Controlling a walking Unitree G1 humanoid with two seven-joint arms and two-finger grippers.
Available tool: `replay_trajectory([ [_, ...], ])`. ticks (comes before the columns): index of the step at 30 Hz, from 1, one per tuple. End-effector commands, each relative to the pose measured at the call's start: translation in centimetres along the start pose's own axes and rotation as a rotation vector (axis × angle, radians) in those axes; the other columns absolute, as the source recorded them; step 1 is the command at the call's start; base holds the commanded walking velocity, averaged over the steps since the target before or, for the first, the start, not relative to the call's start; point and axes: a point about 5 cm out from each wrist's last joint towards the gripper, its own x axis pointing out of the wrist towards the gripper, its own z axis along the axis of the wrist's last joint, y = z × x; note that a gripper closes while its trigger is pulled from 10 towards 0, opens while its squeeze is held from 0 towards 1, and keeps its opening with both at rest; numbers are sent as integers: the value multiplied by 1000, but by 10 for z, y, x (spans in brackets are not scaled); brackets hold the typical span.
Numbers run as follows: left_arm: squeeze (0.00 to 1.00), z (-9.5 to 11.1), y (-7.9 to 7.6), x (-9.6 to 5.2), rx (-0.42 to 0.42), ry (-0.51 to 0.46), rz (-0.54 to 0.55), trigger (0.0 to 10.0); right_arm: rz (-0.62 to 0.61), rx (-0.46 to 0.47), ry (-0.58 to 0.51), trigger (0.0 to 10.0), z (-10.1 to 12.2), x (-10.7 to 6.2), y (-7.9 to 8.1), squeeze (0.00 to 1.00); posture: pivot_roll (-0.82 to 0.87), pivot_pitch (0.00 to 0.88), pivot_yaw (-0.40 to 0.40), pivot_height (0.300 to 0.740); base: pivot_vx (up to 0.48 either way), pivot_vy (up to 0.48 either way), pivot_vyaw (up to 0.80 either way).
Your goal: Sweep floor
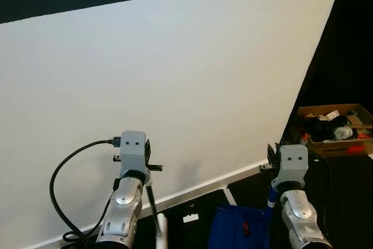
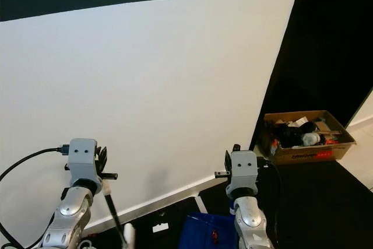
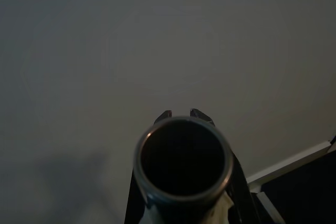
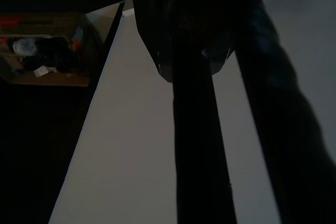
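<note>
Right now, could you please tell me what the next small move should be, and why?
Probably turn right, away from the wall, and lower the pole toward the floor. The wall stands straight ahead, the left tool grips the pole close to it, and the dustpan hangs below the right tool, while open floor lies to the right.

We take this for a plain room in a home or storeroom; which one, we cannot tell. A bare white wall [image 1: 175, 86] meets a dark floor [image 2: 315, 202] along a white skirting board [image 1: 198, 188], and an open cardboard box [image 2: 306, 138] of mixed clutter sits on the floor.
</note>
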Motion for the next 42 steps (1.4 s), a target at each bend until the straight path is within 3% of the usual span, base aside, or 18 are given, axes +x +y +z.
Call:
replay_trajectory([
  [1, 0, 5, 6, 2, 40, -13, 9, 10000, 16, -10, -49, 10000, 8, 4, 1, 0, 54, 60, 82, 740, 0, 0, 0],
  [4, 0, 6, 7, 3, 41, -14, 9, 10000, 21, -7, -57, 10000, 10, 5, 1, 0, 54, 60, 82, 740, 0, 0, 0],
  [13, 0, 22, 25, 12, 84, -29, 14, 10000, 77, -47, -73, 10000, 17, 15, -1, 0, 92, 171, 151, 740, 0, 0, 0],
  [17, 0, 40, 41, 25, 133, -45, 14, 10000, 117, -28, -105, 10000, 27, 24, 1, 0, 117, 210, 185, 740, 0, 0, 0],
  [25, 0, 52, 52, 36, 151, -48, 27, 10000, 143, -47, -126, 10000, 37, 34, 2, 0, 122, 246, 194, 740, 0, 0, 0],
  [29, 0, 55, 51, 43, 116, -35, 39, 10000, 164, -131, -125, 10000, 41, 40, -2, 0, 118, 262, 191, 740, 0, 0, 0],
  [36, 0, 53, 46, 44, 55, -39, 47, 10000, 159, -119, -154, 10000, 47, 42, -15, 0, 93, 299, 171, 740, 0, 0, 0],
  [42, 0, 55, 46, 48, -5, -95, 55, 10000, 157, -127, -187, 10000, 54, 48, -11, 0, 85, 329, 152, 740, 0, 0, 0],
])
